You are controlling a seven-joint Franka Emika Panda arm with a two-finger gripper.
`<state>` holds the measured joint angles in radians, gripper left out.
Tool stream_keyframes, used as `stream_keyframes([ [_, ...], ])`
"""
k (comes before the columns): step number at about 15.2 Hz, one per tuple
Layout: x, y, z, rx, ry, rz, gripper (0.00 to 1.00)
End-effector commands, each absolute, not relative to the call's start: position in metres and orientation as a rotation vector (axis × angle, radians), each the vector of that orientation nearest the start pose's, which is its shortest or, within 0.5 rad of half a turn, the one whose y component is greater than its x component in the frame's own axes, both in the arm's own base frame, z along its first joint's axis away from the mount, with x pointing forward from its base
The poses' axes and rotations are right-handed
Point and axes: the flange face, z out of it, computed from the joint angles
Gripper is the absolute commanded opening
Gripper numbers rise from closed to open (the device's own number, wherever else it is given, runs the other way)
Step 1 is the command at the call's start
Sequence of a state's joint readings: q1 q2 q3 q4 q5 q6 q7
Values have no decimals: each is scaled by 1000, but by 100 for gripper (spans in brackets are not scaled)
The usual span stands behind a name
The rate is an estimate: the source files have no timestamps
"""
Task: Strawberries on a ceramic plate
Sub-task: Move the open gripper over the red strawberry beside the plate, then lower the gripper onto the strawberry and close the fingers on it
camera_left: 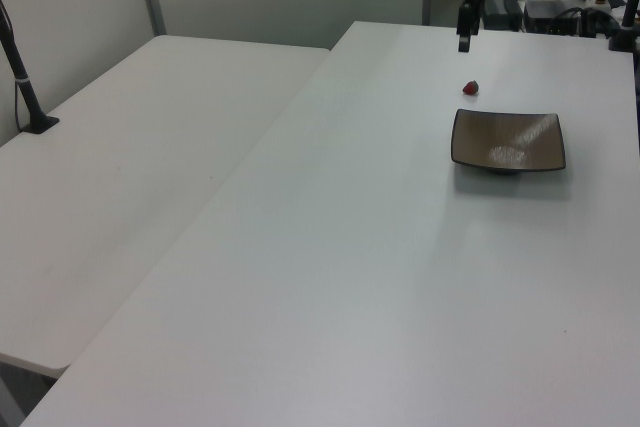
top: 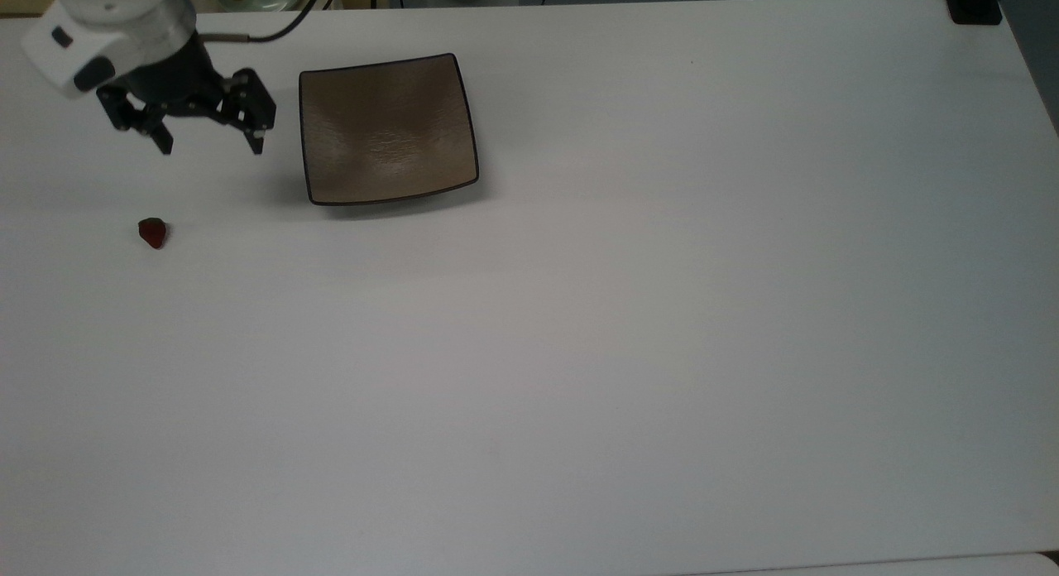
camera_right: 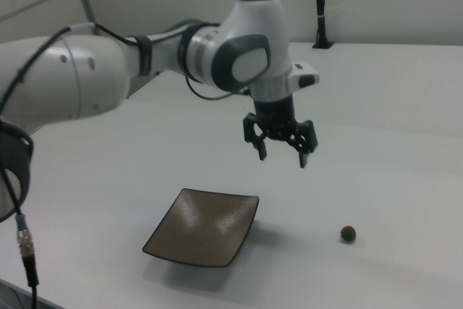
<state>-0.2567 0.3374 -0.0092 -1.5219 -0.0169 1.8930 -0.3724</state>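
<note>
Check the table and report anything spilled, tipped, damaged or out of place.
Nothing stands out. The ceramic plate sits flat and empty on the white table, with no visible damage. The strawberry lies intact on the table, apart from the plate, not yet moved. The gripper hangs open above the table between them.
</note>
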Motion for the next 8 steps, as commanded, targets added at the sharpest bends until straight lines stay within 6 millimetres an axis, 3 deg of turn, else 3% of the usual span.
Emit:
stream_keyframes([
  [1, 659, -198, 436, -3208, -284, -70, 100],
  [8, 661, -242, 384, -3247, -391, -163, 100],
])
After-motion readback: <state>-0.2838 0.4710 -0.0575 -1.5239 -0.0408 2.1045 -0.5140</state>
